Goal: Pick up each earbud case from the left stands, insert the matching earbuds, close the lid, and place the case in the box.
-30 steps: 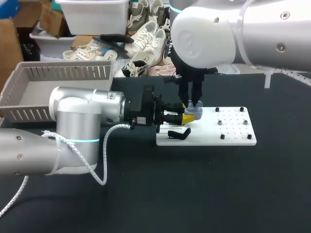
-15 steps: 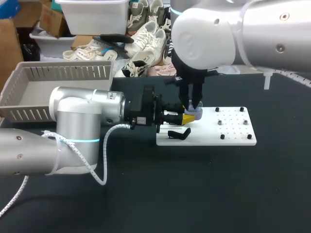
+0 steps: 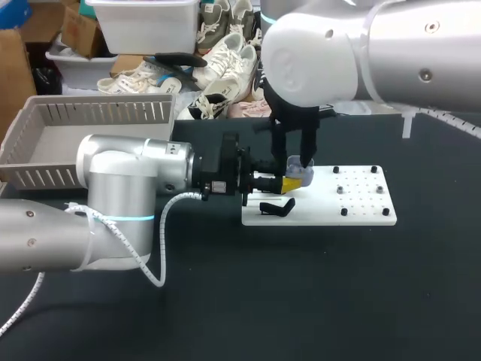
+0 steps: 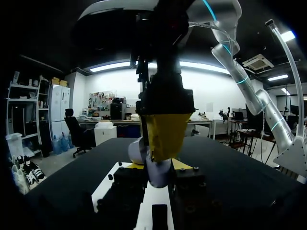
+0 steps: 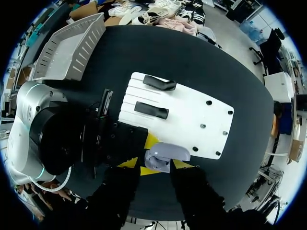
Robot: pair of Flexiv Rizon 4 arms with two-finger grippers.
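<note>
The right jaws have spread wider over the earbud case (image 3: 300, 167).

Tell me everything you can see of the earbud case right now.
The earbud case is small, rounded and pale lavender-grey, and looks like smooth plastic. It is held in the air above the edge of the white stand board, clamped between the yellow tips of the left gripper. The right gripper hangs just above it, its fingers spread to either side. I cannot tell whether the lid is open.
</note>
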